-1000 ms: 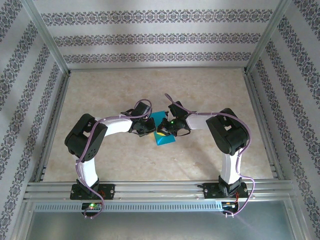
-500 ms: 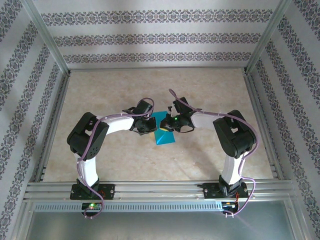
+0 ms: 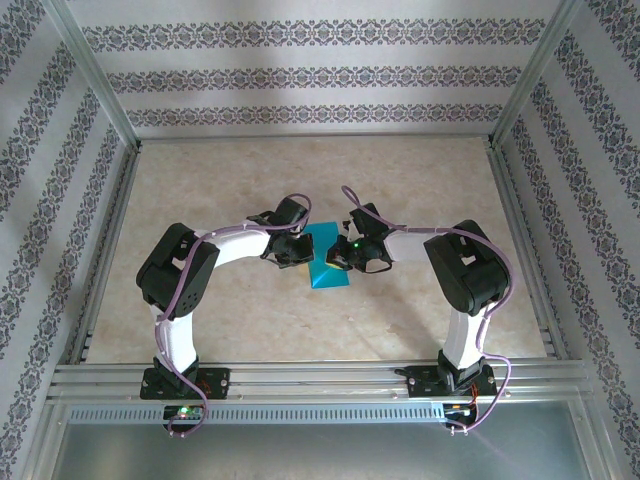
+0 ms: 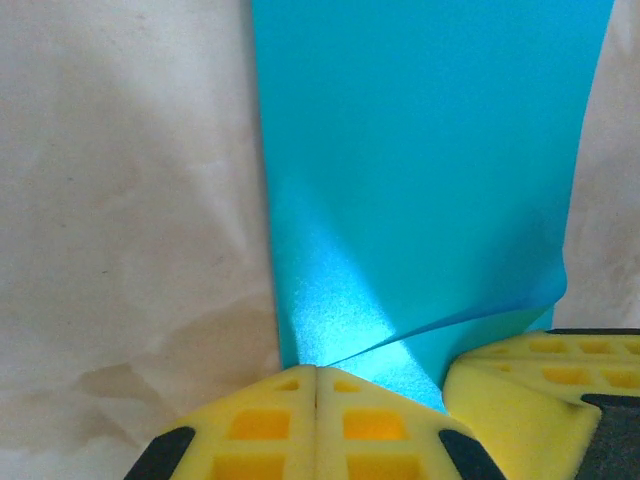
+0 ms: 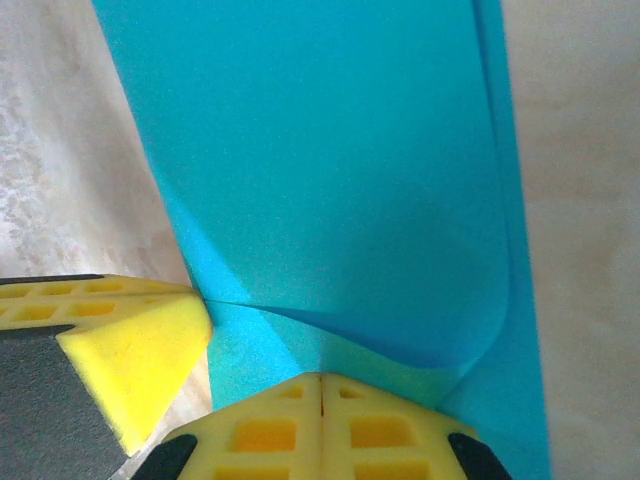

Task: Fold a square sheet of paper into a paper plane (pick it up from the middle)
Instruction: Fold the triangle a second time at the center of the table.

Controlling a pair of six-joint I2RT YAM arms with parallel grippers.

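The teal square sheet of paper (image 3: 328, 272) lies partly folded on the beige table between my two wrists. Seen from the left wrist, the sheet (image 4: 420, 150) has one layer lifted in a curved flap near my left gripper (image 4: 317, 372). That gripper is shut, and its joined yellow tips touch the paper's near edge. In the right wrist view the sheet (image 5: 330, 180) shows a rounded fold. My right gripper (image 5: 321, 378) is shut with its tips down on the paper. From above, the left gripper (image 3: 303, 256) and right gripper (image 3: 341, 262) meet over the sheet. No finished paper plane is in view.
Each wrist view catches the other gripper's yellow pad close by (image 4: 510, 385), (image 5: 130, 350). Aluminium frame rails (image 3: 300, 378) run along the near edge and both sides. Patterned walls (image 3: 320, 75) enclose the beige table (image 3: 420, 180).
The right wrist has drawn back a little to the right, so more teal paper shows from above. The left arm has barely moved.
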